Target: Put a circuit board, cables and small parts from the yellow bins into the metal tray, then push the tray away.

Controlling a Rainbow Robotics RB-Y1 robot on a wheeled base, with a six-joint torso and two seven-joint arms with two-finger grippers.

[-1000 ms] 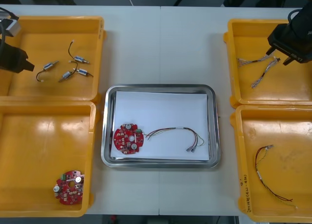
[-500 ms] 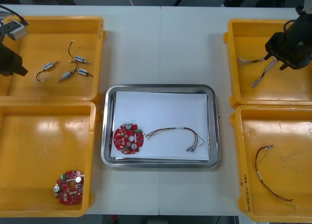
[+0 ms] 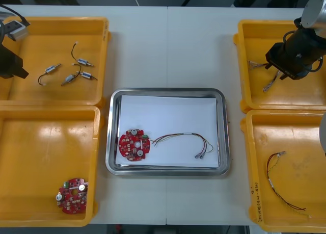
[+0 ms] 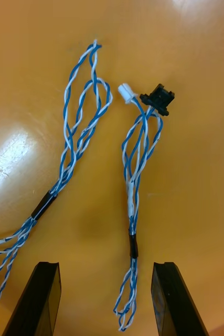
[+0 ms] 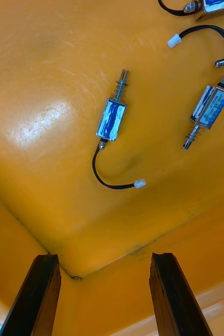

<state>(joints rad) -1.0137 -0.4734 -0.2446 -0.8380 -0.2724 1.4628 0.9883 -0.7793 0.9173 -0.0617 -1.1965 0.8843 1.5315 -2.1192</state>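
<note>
The right gripper (image 4: 105,270) hangs low over the far right bin (image 3: 239,66), fingers apart. A twisted blue and white cable (image 4: 132,210) lies on the bin floor between them, its looped end level with the fingertips. A second such cable (image 4: 72,152) lies just beside it, outside one finger.

The left gripper (image 5: 104,260) waits at the left edge of the far left bin (image 3: 104,55), fingers apart and holding nothing. Small metal parts (image 3: 71,73) lie beyond it.

The tray (image 3: 109,142) sits between the bins, white inside. It holds a board (image 3: 134,145) with a red and yellow cable (image 3: 186,139) to its right. Another board (image 3: 72,195) lies in the near left bin (image 3: 30,142). A thin cable (image 3: 270,182) of red, black and yellow wires lies in the near right bin (image 3: 305,142).
</note>
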